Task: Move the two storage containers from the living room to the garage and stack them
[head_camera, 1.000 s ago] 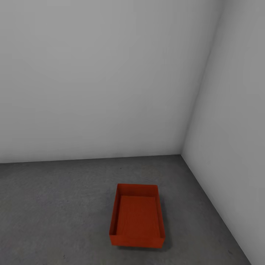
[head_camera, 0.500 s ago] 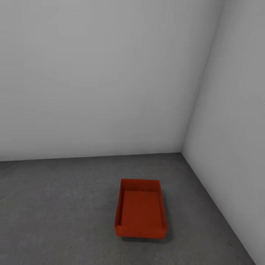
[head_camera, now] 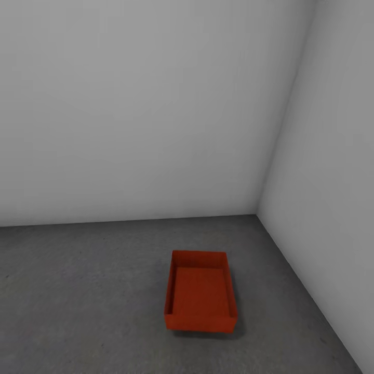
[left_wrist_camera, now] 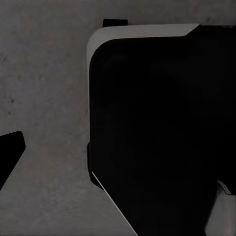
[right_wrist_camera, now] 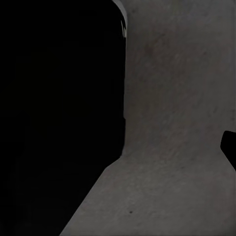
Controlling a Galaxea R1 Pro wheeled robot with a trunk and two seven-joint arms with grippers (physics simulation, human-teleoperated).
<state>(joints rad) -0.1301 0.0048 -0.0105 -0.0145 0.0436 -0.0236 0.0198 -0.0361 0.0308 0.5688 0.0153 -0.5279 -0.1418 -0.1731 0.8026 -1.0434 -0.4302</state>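
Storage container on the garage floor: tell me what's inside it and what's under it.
The storage container is empty; its bare orange-red bottom shows, and nothing is stacked on it. It sits on the dark grey floor near the wall corner. The floor patch beneath it is covered.

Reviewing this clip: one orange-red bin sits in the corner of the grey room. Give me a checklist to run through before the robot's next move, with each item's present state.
1. First storage container rests on the dark grey floor: ok.
2. It sits upright, open side up, ready to take a stack: ok.
3. It is empty inside: ok, its bottom is bare.
4. It stands apart from both white walls: ok, a strip of floor shows on each side.
5. Second container stacked on it: not ok, nothing lies on top yet.
6. Grippers free for the next pickup: cannot tell; the wrist views show dark robot body over floor.
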